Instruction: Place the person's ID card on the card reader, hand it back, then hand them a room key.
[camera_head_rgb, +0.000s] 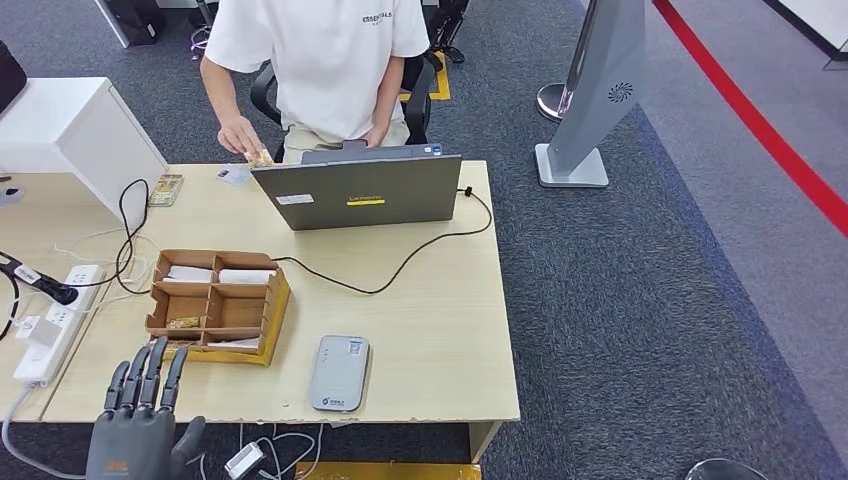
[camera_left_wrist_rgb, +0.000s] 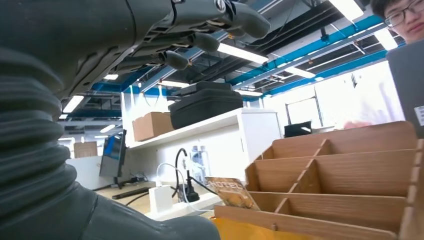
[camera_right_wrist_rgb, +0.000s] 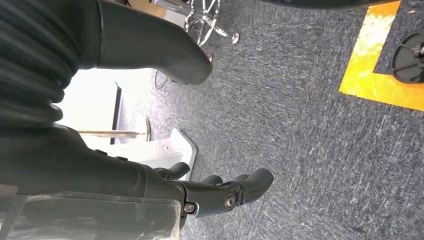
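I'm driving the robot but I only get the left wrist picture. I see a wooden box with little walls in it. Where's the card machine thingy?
Observer: The grey card reader lies flat on the table, just right of the wooden organizer, near the robot's edge.
Operator: Is a card on it?
Observer: No card shows on top of it. A small white card lies at the far edge, by the person's hand.
Operator: Where's my left hand?
Observer: The left hand is at the near table edge, fingers spread and pointing at the organizer, holding nothing.
Operator: And my other hand?
Observer: The right hand hangs low over grey carpet, holding nothing.
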